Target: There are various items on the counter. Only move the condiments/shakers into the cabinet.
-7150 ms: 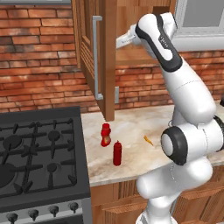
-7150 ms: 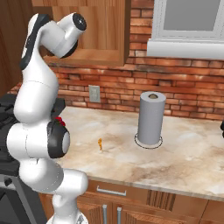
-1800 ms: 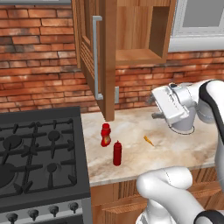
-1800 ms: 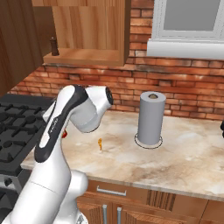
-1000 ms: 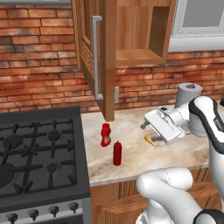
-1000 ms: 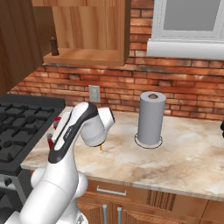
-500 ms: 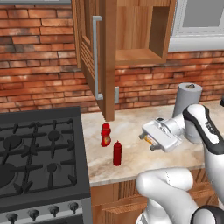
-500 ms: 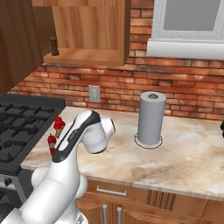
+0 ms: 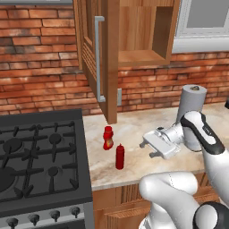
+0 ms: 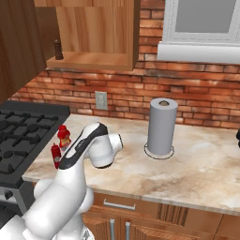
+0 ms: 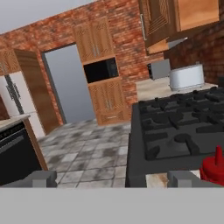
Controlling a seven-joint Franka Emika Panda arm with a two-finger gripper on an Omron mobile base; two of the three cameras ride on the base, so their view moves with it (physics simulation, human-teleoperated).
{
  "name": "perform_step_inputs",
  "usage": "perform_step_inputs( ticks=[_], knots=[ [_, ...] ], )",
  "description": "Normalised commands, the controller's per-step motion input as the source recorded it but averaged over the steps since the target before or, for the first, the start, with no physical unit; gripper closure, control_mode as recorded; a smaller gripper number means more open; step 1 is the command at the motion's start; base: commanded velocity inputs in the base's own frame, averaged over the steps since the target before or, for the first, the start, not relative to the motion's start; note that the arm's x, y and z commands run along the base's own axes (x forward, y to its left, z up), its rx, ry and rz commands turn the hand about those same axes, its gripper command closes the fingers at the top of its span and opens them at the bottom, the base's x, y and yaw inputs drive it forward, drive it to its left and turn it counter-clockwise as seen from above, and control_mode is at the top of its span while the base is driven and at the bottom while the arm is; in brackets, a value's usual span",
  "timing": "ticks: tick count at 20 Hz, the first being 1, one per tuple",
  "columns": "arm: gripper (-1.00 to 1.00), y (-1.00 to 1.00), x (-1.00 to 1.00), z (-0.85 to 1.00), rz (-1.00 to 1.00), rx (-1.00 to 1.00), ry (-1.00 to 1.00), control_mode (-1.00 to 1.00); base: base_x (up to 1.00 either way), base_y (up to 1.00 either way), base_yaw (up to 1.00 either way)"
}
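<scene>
On the counter [image 9: 134,125] stand a curvy red squeeze bottle [image 9: 108,137] and, nearer the front edge, a slim red bottle [image 9: 120,156]; both also show beside the stove, curvy bottle [image 10: 63,136] and slim bottle [image 10: 56,155]. My gripper [image 9: 147,150] hovers low over the counter to their right, open, pointing at them, with nothing between its fingers. In the hand view the gripper [image 11: 113,177] stands wide, and one red bottle [image 11: 214,168] sits at the lower right. The dark brown shaker [image 10: 58,49] stands on the shelf of the open cabinet [image 9: 134,31].
The black gas stove [image 9: 40,156] borders the counter on the left. The cabinet's open door with its grey bar handle [image 9: 99,58] hangs above the bottles. A paper towel roll [image 10: 161,126] stands upright at the back right of the counter [image 10: 197,164].
The hand has come down and swung left across the counter toward the two red bottles. Its jaws have stayed open. The bottles have not moved.
</scene>
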Motion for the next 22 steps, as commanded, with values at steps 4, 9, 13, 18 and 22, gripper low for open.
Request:
perform_step_inputs(
  ticks=[4,9,13,18,22],
  knots=[
    [-1.0,0.02,0.31,-0.18,0.0,0.0,0.08,-1.0,0.0,0.0,0.0],
    [-1.0,0.05,0.24,-0.15,0.0,0.0,0.06,-1.0,0.0,0.0,0.0],
    [-1.0,0.13,0.31,-0.13,0.0,0.0,0.04,-1.0,0.0,0.0,0.0],
    [-1.0,0.17,0.28,-0.13,0.0,0.0,0.02,-1.0,0.0,0.0,0.0],
    [-1.0,0.16,0.21,-0.15,0.0,0.0,0.0,-1.0,0.0,0.0,0.0]
  ],
)
